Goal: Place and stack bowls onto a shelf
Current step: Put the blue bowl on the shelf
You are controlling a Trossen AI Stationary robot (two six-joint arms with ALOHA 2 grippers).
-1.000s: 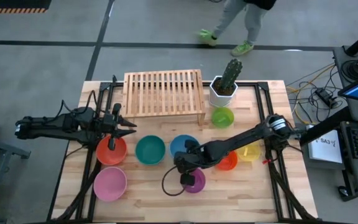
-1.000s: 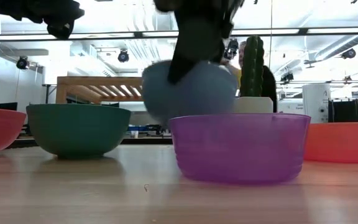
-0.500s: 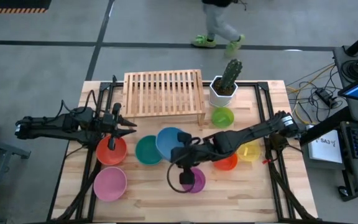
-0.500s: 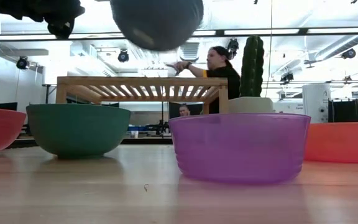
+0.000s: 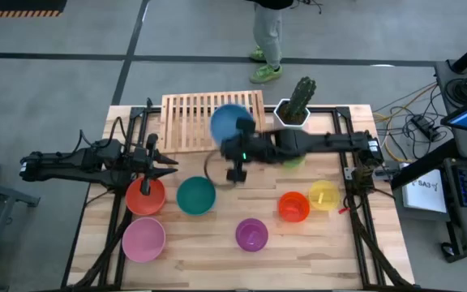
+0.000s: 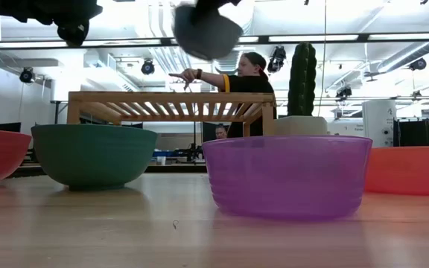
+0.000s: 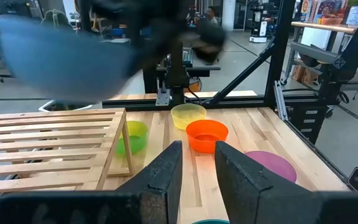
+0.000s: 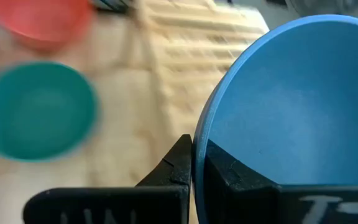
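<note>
Since lifting off, we now hold the blue bowl (image 5: 230,122), rim pinched in the right gripper (image 5: 242,139), above the shelf (image 5: 186,122) at upper centre, ready for placing; the left gripper (image 5: 148,165) waits with fingers slightly apart.

Light wooden table (image 5: 209,251); on it slatted shelf (image 5: 193,122), cactus pot (image 5: 292,112), and bowls: red-orange (image 5: 145,195), teal (image 5: 195,195), pink (image 5: 143,239), purple (image 5: 251,234), orange (image 5: 293,207), yellow (image 5: 324,195).

Robotics lab: test rig (image 7: 278,68), workbenches, ceiling lights (image 6: 147,67).
</note>
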